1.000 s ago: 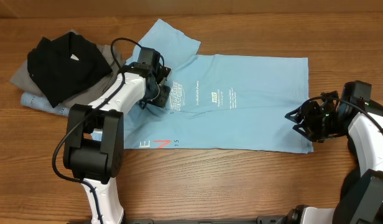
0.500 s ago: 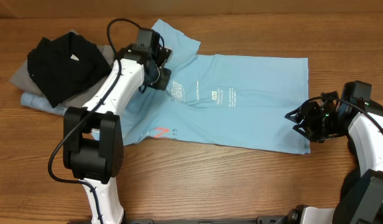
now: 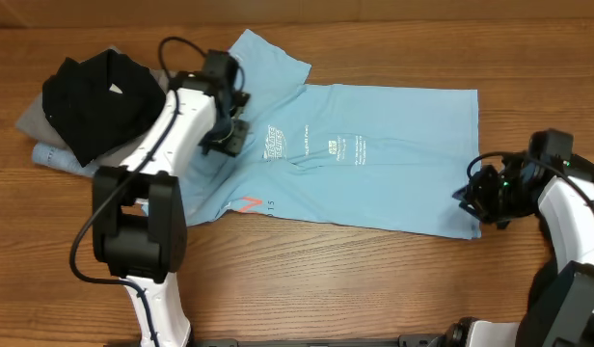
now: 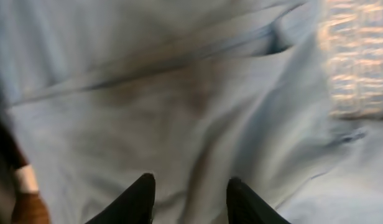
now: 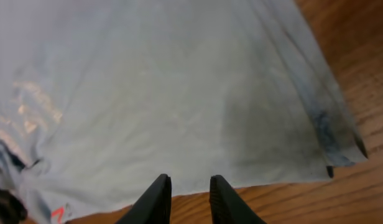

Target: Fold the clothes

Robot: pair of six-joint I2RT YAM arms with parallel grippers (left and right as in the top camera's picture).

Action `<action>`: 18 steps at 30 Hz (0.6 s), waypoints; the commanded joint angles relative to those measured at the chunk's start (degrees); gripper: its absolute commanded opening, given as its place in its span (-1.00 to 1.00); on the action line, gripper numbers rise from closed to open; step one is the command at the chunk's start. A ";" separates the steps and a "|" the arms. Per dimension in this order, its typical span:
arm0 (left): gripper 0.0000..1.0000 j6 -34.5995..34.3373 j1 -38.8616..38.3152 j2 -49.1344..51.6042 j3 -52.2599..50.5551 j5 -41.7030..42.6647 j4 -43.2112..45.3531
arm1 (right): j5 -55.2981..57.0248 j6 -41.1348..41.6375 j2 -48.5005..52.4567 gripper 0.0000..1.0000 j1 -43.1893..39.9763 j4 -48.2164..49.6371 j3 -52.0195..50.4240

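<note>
White lettering (image 3: 316, 146) on the light blue T-shirt (image 3: 403, 173), too small and faint for legibility

clothes pile (image 3: 85, 101) blocking left, table (image 3: 374, 289) front open

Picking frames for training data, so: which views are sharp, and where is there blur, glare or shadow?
Overhead: sharp, evenly lit, the light blue T-shirt clear. Left wrist: smeared by blur, the white lettering blown out by glare. Right wrist: fairly sharp, a soft shadow on the cloth right of centre.
</note>
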 commanded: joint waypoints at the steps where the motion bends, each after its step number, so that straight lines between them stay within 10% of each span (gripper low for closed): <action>1: -0.16 -1.38 2.91 -0.61 0.87 -1.53 -2.84 | 3.41 3.28 2.05 -0.25 0.28 1.92 -4.90; 8: -0.15 -2.34 7.87 -0.63 0.87 -1.53 -10.43 | 11.87 9.44 2.67 -0.09 0.24 6.84 -10.78; 14: -0.02 -3.39 14.16 -0.63 0.85 7.45 -11.10 | 16.20 15.30 2.69 -0.90 -0.37 14.16 -16.13; 18: 0.02 -3.13 16.04 -0.61 0.85 7.93 -12.96 | 20.31 15.28 2.69 -0.92 -3.91 11.26 -14.27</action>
